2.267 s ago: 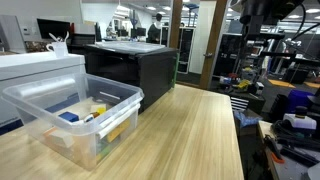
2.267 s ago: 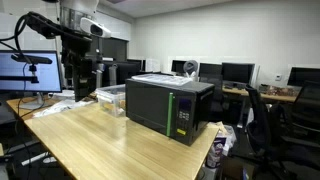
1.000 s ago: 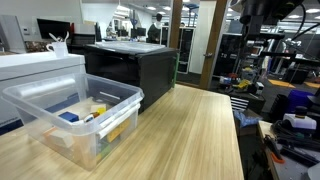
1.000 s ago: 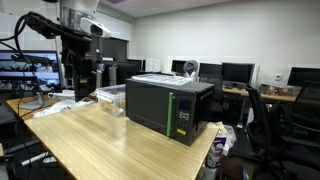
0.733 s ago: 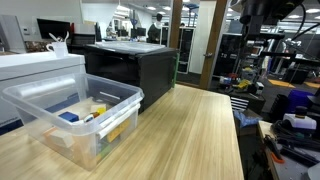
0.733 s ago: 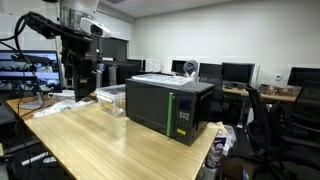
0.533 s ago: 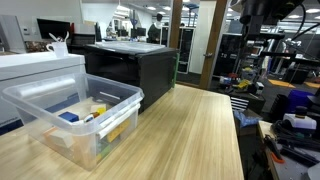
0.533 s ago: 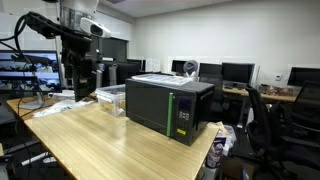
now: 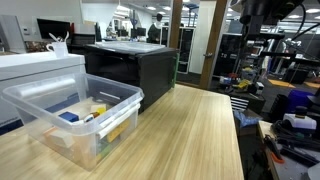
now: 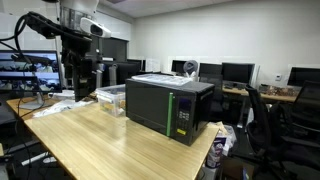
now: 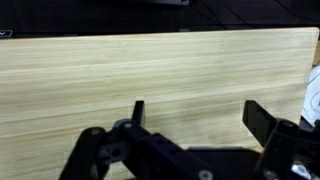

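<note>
Wrist view: gripper (image 11: 198,115) hangs above the wooden table (image 11: 100,70) with its fingers (image 11: 138,110) spread wide and nothing between them, only bare wood grain underneath. No contact with the tabletop is visible. A white object (image 11: 314,95) cuts in at the right edge of this view, too cropped to identify. In an exterior view the arm (image 10: 78,45) stands at the left side of the table (image 10: 100,135), to the left of the black microwave (image 10: 165,108), which sits near mid-table with its door shut. In an exterior view the clear plastic bin (image 9: 128,97) rests on the table (image 9: 190,130) just in front of the microwave (image 9: 135,70). The bin holds a blue item (image 9: 70,116) and a yellow item (image 9: 98,110), and sits well apart from the arm (image 9: 262,10), which is seen only at the top edge.
</note>
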`<state>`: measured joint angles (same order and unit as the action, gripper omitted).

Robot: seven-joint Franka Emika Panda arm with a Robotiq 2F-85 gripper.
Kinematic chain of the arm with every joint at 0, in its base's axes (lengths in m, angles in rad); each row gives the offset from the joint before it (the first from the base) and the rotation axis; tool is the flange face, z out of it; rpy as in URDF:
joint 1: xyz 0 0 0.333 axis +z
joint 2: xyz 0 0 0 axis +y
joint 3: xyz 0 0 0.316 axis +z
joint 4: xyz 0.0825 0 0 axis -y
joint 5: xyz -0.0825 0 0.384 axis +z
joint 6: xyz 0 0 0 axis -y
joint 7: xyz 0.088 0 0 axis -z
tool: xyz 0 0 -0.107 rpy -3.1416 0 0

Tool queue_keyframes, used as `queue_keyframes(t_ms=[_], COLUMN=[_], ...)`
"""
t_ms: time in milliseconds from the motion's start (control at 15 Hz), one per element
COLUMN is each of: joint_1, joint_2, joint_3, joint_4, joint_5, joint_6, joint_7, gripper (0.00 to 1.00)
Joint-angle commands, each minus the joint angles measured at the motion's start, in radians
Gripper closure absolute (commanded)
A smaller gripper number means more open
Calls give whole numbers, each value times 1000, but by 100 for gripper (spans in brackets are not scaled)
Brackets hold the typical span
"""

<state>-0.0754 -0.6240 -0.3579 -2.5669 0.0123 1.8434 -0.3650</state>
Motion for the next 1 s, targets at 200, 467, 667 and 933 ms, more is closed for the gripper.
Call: queue_keyframes(t_ms=[200,467,667,933], joint_1=[-26,-26,-26,-26], joint_2=[6,6,6,6], joint_3=[23,23,23,23], joint_4=[1,1,1,1], joint_5=[14,14,14,14], joint_6=[-2,-2,-2,-2], joint_7=[-13,-13,-13,-13], gripper=[0,0,0,0])
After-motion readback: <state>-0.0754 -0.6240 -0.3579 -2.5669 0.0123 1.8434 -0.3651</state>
